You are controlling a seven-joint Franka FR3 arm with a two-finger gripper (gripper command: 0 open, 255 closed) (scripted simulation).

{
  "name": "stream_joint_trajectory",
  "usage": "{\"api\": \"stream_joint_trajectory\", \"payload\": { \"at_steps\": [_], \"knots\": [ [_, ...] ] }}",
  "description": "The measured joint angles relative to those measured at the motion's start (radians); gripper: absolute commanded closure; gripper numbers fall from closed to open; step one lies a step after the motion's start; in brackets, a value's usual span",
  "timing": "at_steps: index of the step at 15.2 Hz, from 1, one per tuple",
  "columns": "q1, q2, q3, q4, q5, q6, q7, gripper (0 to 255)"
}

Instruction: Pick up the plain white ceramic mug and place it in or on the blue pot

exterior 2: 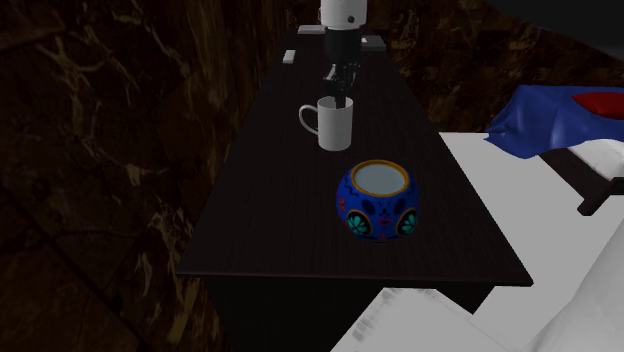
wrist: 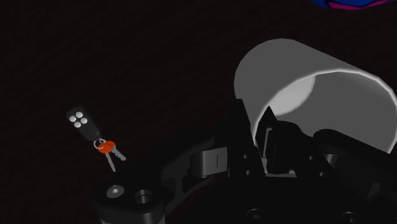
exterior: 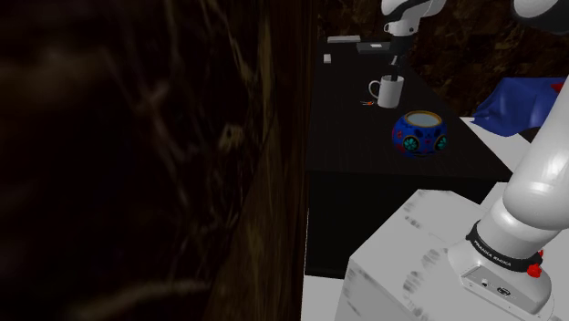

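dark tabletop (exterior 2: pixel 270 200) carries everything | blue painted pot (exterior 2: pixel 379 200) upright, mouth open, near the front edge in the second exterior view | white mug (exterior 2: pixel 334 125) upright on tabletop just behind pot, apart from it | end effector (wrist: pixel 254 118) closed on mug's rim wall, one finger inside | key fob (wrist: pixel 79 118) with keys beside mug

White arm (exterior: pixel 538 182) stretched far out, wrist (exterior 2: pixel 340 15) pointing straight down.
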Motion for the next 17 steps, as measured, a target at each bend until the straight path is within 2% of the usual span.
{"api": "stream_joint_trajectory", "payload": {
  "at_steps": [17],
  "knots": [
    [-0.008,0.006,-0.005,0.237,0.001,-0.231,-0.006,255]
  ]
}}
